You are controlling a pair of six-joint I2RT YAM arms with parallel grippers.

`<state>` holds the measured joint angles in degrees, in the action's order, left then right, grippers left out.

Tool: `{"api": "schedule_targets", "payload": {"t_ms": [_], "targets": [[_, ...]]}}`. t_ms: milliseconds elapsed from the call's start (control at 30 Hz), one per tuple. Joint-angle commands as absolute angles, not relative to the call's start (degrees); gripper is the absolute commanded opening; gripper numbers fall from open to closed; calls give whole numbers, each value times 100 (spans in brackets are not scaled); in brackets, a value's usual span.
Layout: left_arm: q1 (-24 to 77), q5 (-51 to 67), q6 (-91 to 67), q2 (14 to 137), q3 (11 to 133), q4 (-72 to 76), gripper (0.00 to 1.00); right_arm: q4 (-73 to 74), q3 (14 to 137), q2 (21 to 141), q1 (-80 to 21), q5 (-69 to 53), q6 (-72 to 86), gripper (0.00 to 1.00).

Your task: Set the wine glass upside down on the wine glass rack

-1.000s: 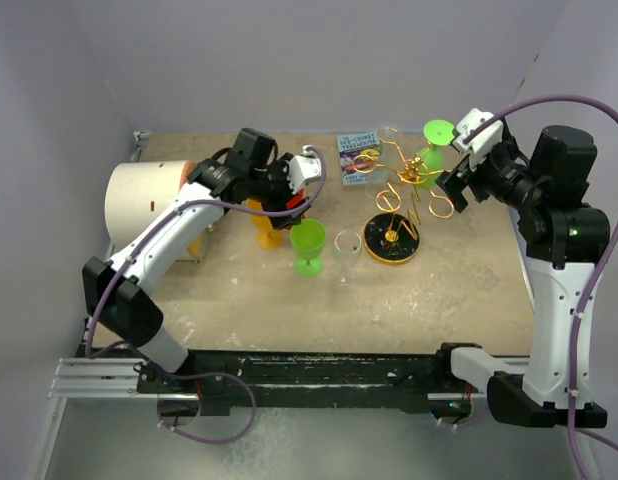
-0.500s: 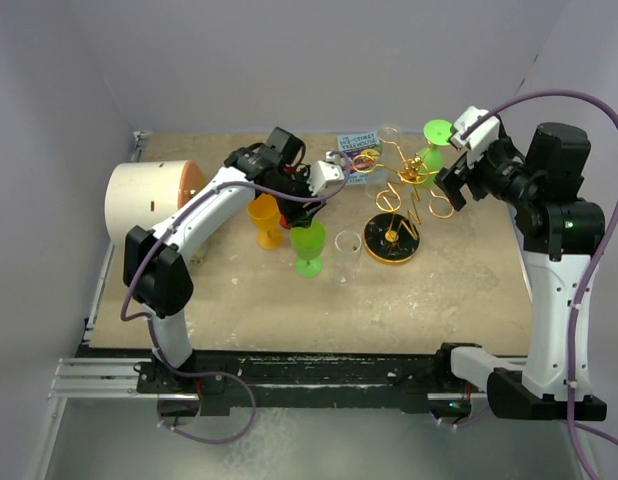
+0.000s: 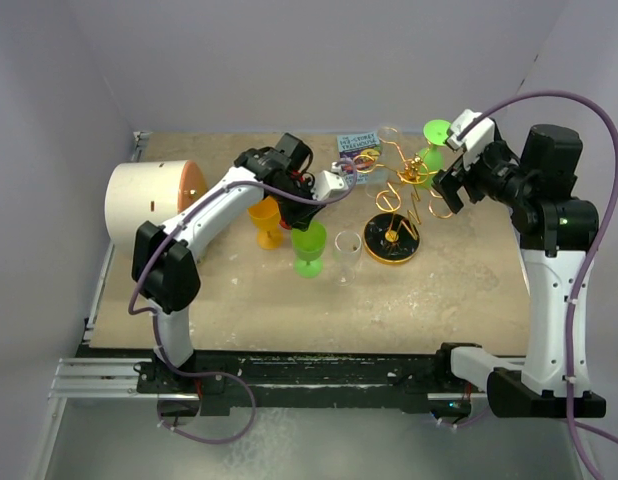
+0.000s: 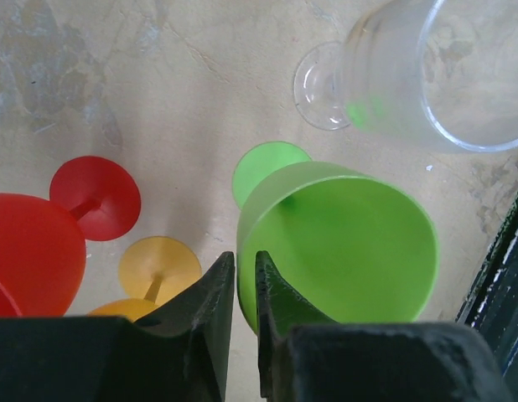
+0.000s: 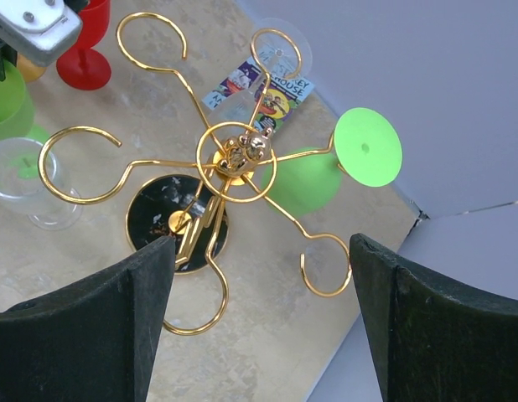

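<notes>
While the green wine glass [image 4: 343, 243] stands mouth-up, stem vertical, on the table [image 3: 439, 290] near the wine glass rack [image 5: 234, 155], my left pincer [image 4: 244, 261] is at its rim, perhaps pinching it, and my right pincer [image 5: 257, 251] gapes empty.

Left wrist view: red glass [image 4: 28, 251] cut by the left edge, clear glass [image 4: 443, 75] by top and right edges. Orange glass [image 4: 158, 264] bowl mostly behind left tool [image 4: 245, 260]. Can't tell if tool pinches green glass [image 4: 343, 251] rim. Top view: book [image 3: 357, 148] text too small.
</notes>
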<state>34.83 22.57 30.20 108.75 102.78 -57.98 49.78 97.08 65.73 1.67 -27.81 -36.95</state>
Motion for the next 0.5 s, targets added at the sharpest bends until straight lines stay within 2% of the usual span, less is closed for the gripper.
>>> {"api": "schedule_targets", "payload": {"t_ms": [0,133,467], "targets": [[3537,2388,3254,10736,10427,-6000,14,4749,9669,6518,202,-2746,-3587,86],[3541,2356,3411,10454,10425,-6151,0,4722,9596,6451,210,-2667,-3569,86],[3540,2848,4048,8945,10214,-7031,0,4704,9385,6272,255,-2536,-3357,88]]}}
